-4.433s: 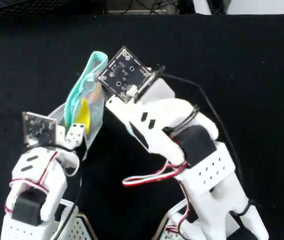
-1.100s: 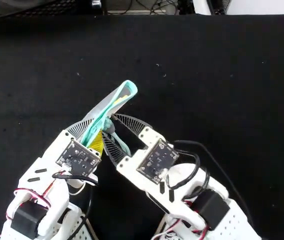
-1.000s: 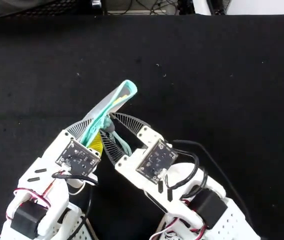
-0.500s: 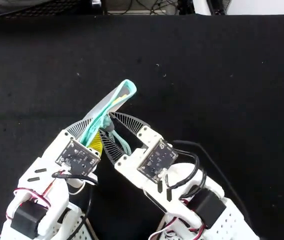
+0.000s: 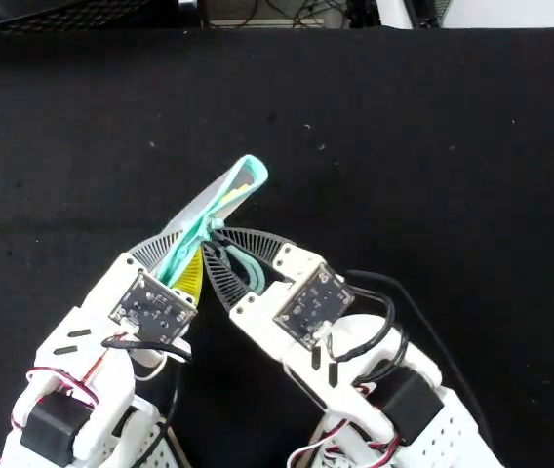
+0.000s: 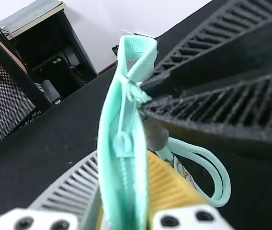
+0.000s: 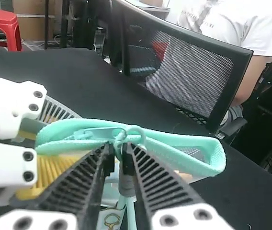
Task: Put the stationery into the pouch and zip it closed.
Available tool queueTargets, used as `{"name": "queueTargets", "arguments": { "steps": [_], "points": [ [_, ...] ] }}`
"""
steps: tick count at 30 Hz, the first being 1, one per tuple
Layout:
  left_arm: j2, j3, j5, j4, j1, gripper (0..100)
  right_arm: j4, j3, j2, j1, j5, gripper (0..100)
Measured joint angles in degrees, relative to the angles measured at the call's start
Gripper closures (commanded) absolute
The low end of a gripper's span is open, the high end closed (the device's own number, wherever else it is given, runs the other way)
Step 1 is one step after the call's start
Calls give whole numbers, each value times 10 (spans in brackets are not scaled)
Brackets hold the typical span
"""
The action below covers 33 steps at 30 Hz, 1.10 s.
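L gripper (image 5: 181, 261): fingers clamped on the near end of the pouch (image 5: 220, 200), which stands on edge, zip side up, running away from it. R gripper (image 5: 217, 239) sits just beside it, fingers pinched together on the zip pull (image 6: 155, 137) partway along. The cord loop (image 6: 212, 177) hangs below them. Progress, approx.: stationery can't be made out, prob. inside. Zip looks shut betw. the grippers; end beyond R gripper seems to gape. Left to do: run the pull to that end.

Open table (image 5: 433, 146) beyond — left gripper (image 5: 181, 255) and right gripper (image 5: 217, 246) flank the pouch (image 5: 233, 190).
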State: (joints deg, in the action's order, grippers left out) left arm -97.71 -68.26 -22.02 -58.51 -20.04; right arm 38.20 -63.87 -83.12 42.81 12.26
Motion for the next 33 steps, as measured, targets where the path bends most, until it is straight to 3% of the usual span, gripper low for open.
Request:
{"name": "queueTargets", "arguments": {
  "steps": [6, 17, 23, 28, 33],
  "points": [
    [0, 0, -1, 0, 0, 970, 14, 2, 0, 0, 0, 986],
    [0, 0, -2, 0, -1, 970, 140, 56, 4, -9, 33, 986],
    [0, 0, -2, 0, -1, 970, 145, 56, -3, -9, 36, 984],
    [0, 0, -2, 0, -1, 970, 137, 56, -2, -9, 35, 850],
    [0, 0, -2, 0, -1, 970, 127, 56, 0, 30, 23, 868]
  ]
}}
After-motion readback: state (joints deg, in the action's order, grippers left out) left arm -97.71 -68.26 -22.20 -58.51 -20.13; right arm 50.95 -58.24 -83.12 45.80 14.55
